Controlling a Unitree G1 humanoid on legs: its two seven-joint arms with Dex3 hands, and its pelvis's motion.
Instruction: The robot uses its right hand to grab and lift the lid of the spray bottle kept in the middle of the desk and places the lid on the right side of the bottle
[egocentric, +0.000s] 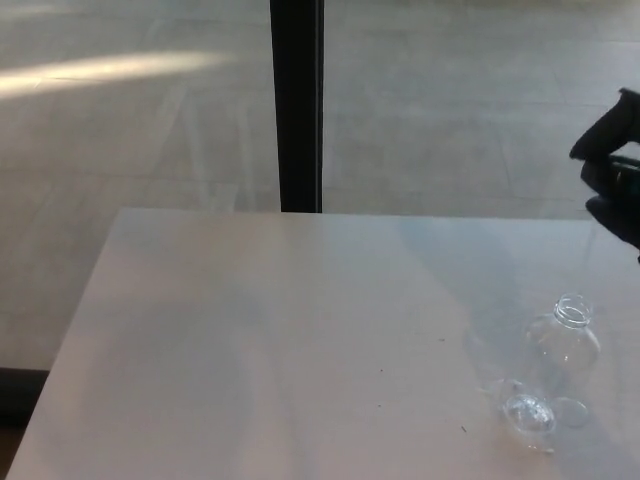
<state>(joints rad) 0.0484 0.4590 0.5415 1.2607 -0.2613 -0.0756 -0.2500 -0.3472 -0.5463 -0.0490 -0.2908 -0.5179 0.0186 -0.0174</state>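
Bottle in clear plastic stands upright near the right end of the white desk, its open neck ring showing at the top and no lid on it. Down and to the left of the neck shows something small, clear and rounded with bright glints; whether that is the lid or part of the bottle itself I cannot say, it is too glassy and small to read. Up at the right edge of the picture hangs the right hand, black, well above the bottle and clear of it, with open air and desk between the two. Only a slice of that hand is in the picture, the rest is cut off by the edge, so whether it is spread, closed or carrying anything cannot be told. Left hand does not show anywhere. Bottle's body is so transparent that its outline melts into the desk's sheen. Behind the desk runs a dark upright post against grey floor.
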